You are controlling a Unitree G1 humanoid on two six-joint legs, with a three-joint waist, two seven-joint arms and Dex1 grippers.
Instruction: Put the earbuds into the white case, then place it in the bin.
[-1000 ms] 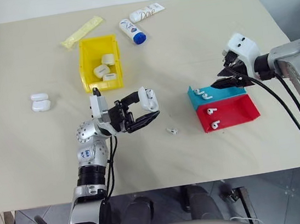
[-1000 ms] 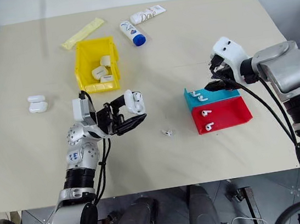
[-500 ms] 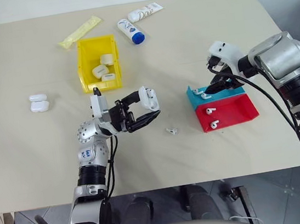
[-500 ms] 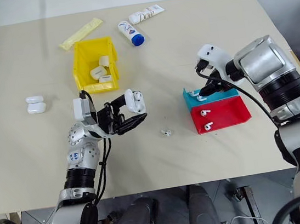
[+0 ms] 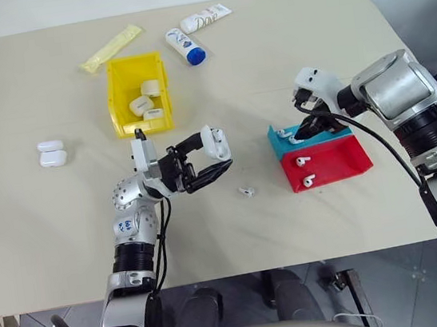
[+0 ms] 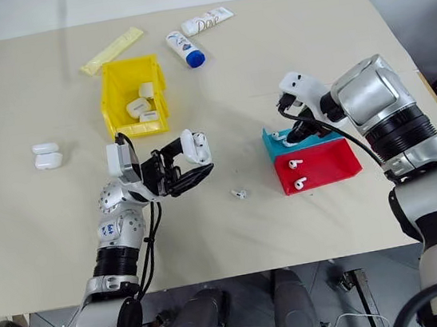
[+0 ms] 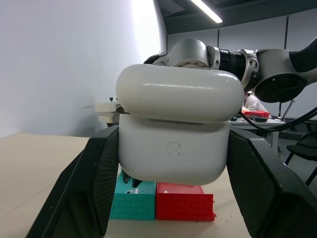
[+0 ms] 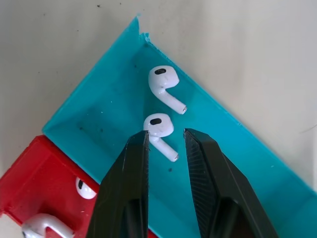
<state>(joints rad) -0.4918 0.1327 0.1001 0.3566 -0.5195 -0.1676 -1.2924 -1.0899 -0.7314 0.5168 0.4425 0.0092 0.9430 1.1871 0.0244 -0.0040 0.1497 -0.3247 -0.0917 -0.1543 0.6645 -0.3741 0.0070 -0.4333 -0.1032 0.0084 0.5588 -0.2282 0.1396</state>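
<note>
Right wrist view, earbud (image 8: 159,127) betw right pincer (image 8: 166,136) tips, apart

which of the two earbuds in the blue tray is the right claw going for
The earbud lying between the right claw's open fingertips; the other earbud lies beyond them, nearer the blue tray's far corner.

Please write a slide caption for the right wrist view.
Right hand straddles one earbud in the blue tray.

Five white cases (image 5: 216,142) — five earbuds (image 8: 162,127), two tubes (image 5: 184,45), one bin (image 5: 117,96)
</note>
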